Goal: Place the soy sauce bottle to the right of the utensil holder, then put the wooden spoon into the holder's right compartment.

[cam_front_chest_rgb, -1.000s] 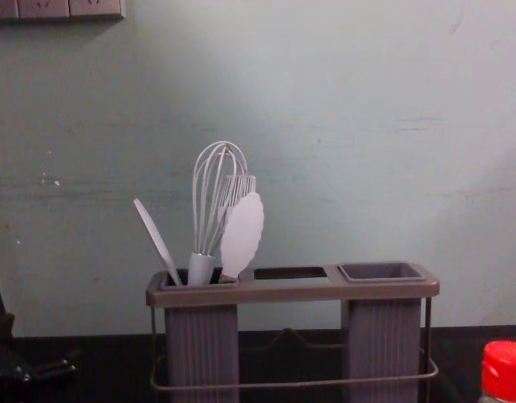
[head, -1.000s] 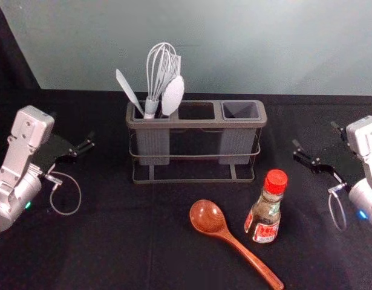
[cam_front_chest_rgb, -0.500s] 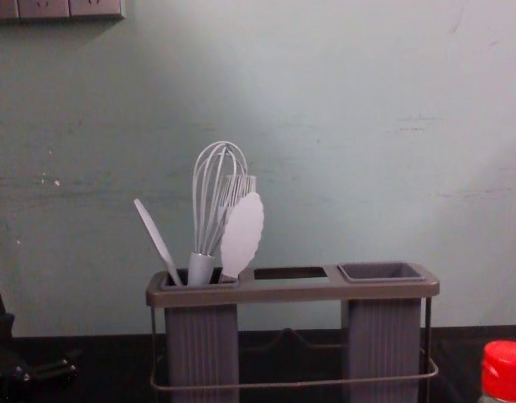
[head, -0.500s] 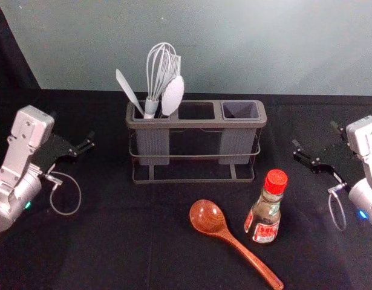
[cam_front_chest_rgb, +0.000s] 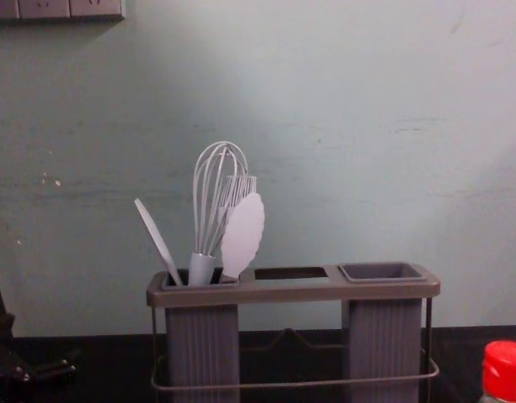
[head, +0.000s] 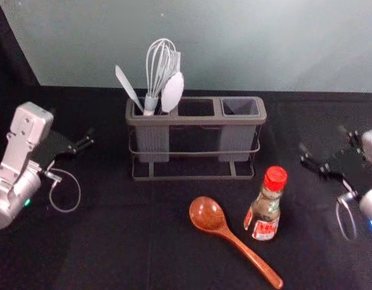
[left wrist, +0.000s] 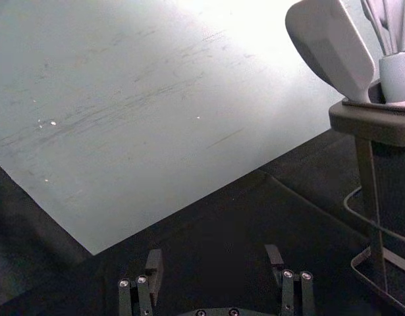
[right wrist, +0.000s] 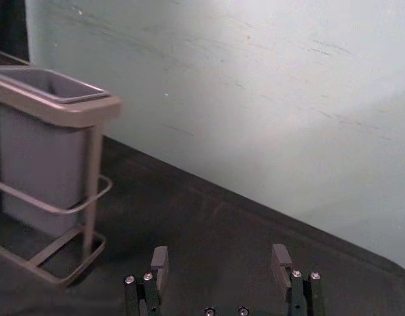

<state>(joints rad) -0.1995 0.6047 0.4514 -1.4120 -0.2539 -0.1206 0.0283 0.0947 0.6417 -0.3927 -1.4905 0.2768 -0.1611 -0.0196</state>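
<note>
The bottle (head: 264, 214) stands upright on the worktop (head: 101, 254), between the holder (head: 196, 122) and the near edge, just right of the spoon (head: 235, 239). The right gripper (right wrist: 220, 263), nearer to it than the left gripper (left wrist: 215, 264), hangs off to the bottle's right and farther from the near edge. Both have wide, empty fingers; reaching the bottle's vertical body likely means moving the right one leftward and nearer the robot.

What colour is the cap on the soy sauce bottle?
The cap is bright red, clearest in the head view.
</note>
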